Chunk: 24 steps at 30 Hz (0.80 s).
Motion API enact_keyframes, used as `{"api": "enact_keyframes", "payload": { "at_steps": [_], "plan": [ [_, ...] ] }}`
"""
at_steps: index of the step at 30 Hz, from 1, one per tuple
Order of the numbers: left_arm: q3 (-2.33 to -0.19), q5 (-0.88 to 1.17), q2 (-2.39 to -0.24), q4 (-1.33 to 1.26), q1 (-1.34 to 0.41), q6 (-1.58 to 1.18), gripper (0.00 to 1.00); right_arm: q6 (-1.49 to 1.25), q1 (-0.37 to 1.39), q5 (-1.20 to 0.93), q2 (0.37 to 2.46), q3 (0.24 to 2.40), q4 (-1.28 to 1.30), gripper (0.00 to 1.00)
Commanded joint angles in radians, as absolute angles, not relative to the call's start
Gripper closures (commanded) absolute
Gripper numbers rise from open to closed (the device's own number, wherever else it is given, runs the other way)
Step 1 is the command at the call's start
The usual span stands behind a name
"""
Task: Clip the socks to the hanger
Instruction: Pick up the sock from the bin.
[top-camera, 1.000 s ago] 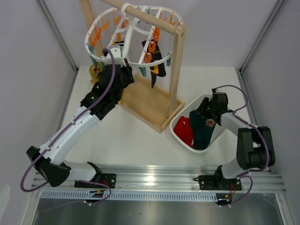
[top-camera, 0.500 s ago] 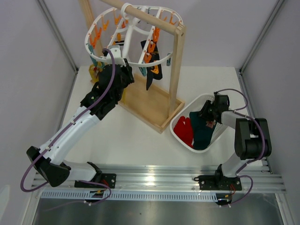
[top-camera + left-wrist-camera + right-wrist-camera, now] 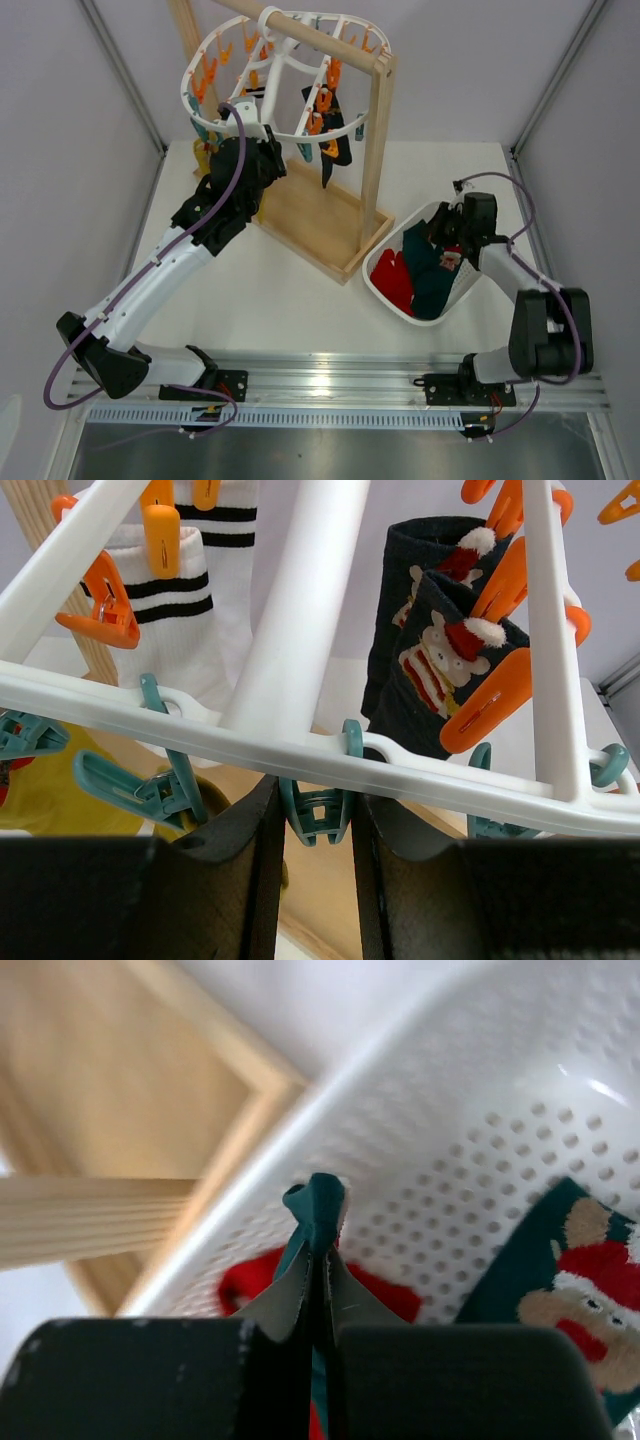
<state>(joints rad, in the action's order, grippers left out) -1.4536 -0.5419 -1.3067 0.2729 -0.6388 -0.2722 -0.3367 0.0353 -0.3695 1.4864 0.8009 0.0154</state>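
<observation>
The white hanger hangs from the wooden rack's bar, with orange and teal pegs around its ring. My left gripper reaches up under the ring, its fingers pressed on both sides of a teal peg. A white black-striped sock and a navy patterned sock hang clipped above. A yellow sock shows at the lower left. My right gripper is inside the basket, shut on a fold of a teal sock. A red sock lies beside it.
The white perforated basket stands at the right, next to the wooden rack's base. The rack's upright post rises between the two arms. Another patterned sock lies in the basket. Walls close in both sides.
My right gripper has shut on the teal sock and its arm has shifted slightly in the basket. The hanging navy sock swung a little. The left arm has stayed still.
</observation>
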Motion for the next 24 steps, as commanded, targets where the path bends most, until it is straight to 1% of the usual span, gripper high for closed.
{"api": "enact_keyframes", "payload": {
  "at_steps": [1,5,7,11,15,16,17,18,21,24],
  "plan": [
    [-1.496,-0.532,-1.272,0.270,-0.630,-0.287,0.86,-0.250,0.099,-0.284,1.266,0.821,0.049,1.00],
    [-1.500,-0.531,-1.270,0.282,-0.630,-0.293,0.86,-0.181,0.216,-0.134,1.076,0.825,0.064,1.00],
    [-1.503,-0.528,-1.267,0.287,-0.630,-0.298,0.87,-0.146,0.274,-0.107,0.988,0.834,0.058,1.00],
    [-1.514,-0.514,-1.269,0.305,-0.630,-0.311,0.87,-0.083,0.392,-0.121,0.899,0.864,0.020,1.00],
    [-1.531,-0.496,-1.275,0.334,-0.630,-0.334,0.87,-0.005,0.569,-0.082,0.908,0.914,-0.050,1.00],
    [-1.539,-0.492,-1.276,0.339,-0.632,-0.344,0.87,0.032,0.656,-0.051,0.919,0.920,-0.084,1.00],
    [-1.542,-0.489,-1.279,0.342,-0.630,-0.347,0.87,0.093,0.698,-0.017,0.934,0.937,-0.101,1.00],
    [-1.545,-0.485,-1.281,0.347,-0.630,-0.350,0.87,0.122,0.740,0.068,0.972,0.948,-0.116,1.00],
    [-1.563,-0.480,-1.289,0.374,-0.630,-0.362,0.87,0.222,0.879,0.188,1.060,0.979,-0.202,1.00],
    [-1.572,-0.468,-1.292,0.388,-0.630,-0.380,0.87,0.296,0.960,0.300,1.120,0.979,-0.410,1.00]
  ]
}}
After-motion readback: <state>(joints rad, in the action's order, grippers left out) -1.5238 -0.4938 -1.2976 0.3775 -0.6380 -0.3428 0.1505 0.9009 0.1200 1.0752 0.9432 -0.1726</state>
